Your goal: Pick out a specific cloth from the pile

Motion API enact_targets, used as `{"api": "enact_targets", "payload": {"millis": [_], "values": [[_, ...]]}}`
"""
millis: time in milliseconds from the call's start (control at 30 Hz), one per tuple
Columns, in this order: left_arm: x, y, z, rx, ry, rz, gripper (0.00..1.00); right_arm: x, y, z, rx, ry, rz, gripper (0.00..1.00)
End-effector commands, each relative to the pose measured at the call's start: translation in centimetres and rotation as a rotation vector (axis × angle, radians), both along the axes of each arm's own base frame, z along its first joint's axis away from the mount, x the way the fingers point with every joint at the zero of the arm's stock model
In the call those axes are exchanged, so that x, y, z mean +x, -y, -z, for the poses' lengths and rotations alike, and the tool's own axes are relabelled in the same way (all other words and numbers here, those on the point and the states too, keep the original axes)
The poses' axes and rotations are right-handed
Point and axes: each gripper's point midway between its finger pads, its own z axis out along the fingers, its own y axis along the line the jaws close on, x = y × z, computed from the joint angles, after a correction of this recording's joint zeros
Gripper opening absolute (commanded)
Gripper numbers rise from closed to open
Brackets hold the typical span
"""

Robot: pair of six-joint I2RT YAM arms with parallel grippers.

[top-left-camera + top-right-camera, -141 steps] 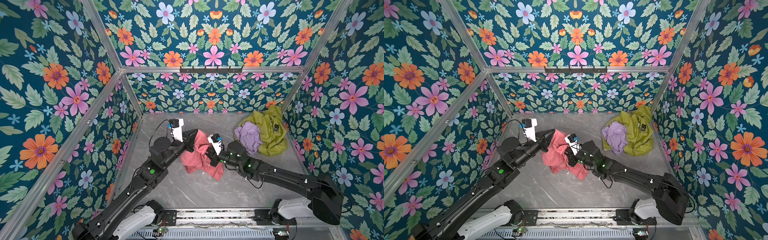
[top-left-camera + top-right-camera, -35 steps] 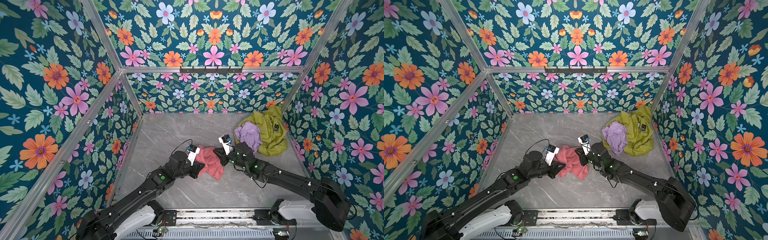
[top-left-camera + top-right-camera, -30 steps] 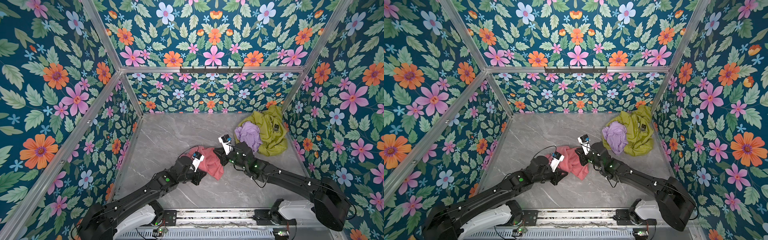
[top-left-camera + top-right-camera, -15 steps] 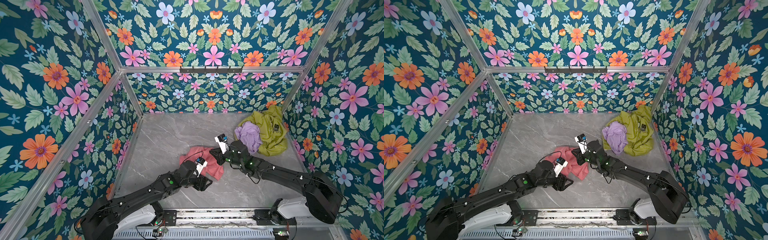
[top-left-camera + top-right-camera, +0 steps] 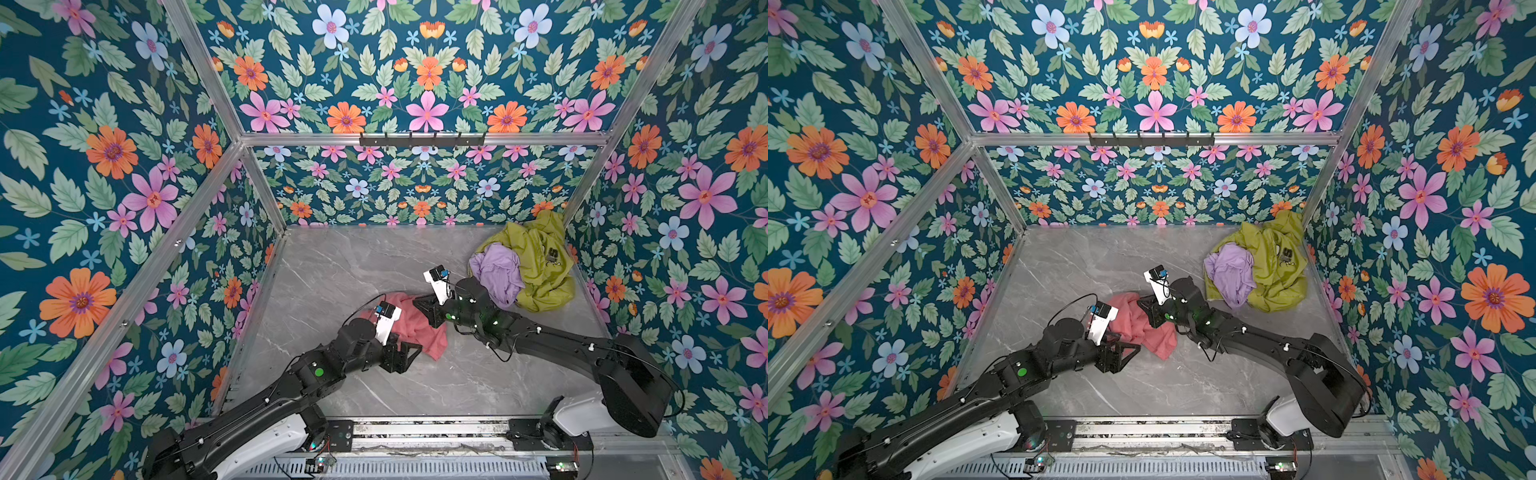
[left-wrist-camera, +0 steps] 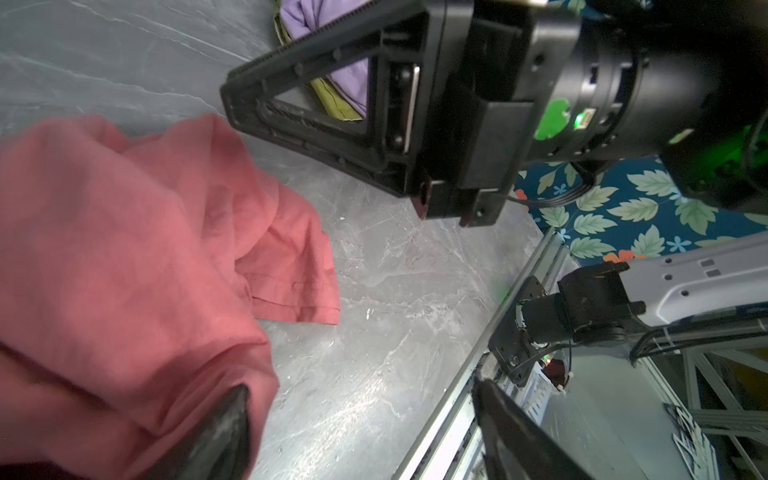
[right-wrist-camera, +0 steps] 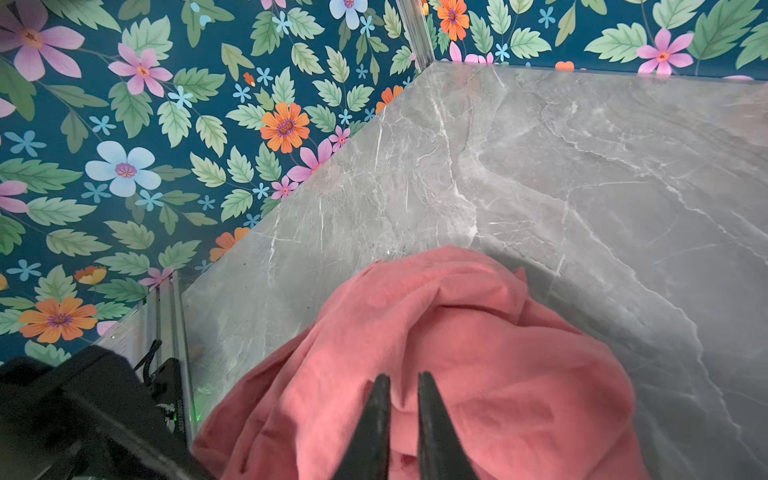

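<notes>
1. The cloth (image 5: 419, 328) lies crumpled on the bench (image 5: 332, 266), well apart from the pile (image 5: 536, 266).
2. The right claw (image 7: 403, 399) has its jaws nearly together, pinching a fold of the cloth. The left claw (image 6: 365, 415) stands wide apart and empty.
3. Judged step: set-down. Open the right claw fully, then lift straight clear to avoid snagging.
4. Only the right wrist view shows the pinch. The top and left wrist views show the separation from the pile.

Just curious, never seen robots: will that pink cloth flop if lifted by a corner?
Probably: the pink cloth lies in soft crumpled folds. Likely light, since its hemmed edge looks thin. Pushed, those loose folds would probably bunch up.
</notes>
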Motion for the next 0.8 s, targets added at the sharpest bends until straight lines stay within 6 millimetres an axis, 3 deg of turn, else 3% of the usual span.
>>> {"api": "enact_targets", "payload": {"millis": [0,100,200,600,767], "values": [[1.5,-1.8,-0.6,0.024,0.044,-0.119,0.83,0.1,-0.8,-0.8,0.033,0.008,-0.026,0.16],[2.0,-2.8,-1.9,-0.005,0.078,-0.166,0.82,0.2,-1.3,-0.7,0.036,-0.001,-0.039,0.16],[1.4,-2.4,-3.1,-0.055,0.086,-0.131,0.83,0.4,-1.8,-0.9,0.047,-0.008,-0.052,0.16],[1.2,-2.8,-3.4,-0.055,0.087,-0.135,0.84,0.8,-5.9,-2.2,0.120,-0.031,-0.138,0.16],[1.1,-2.7,-2.6,-0.042,0.071,-0.122,0.84,0.8,-7.8,0.6,0.092,-0.084,-0.183,0.16]]}}
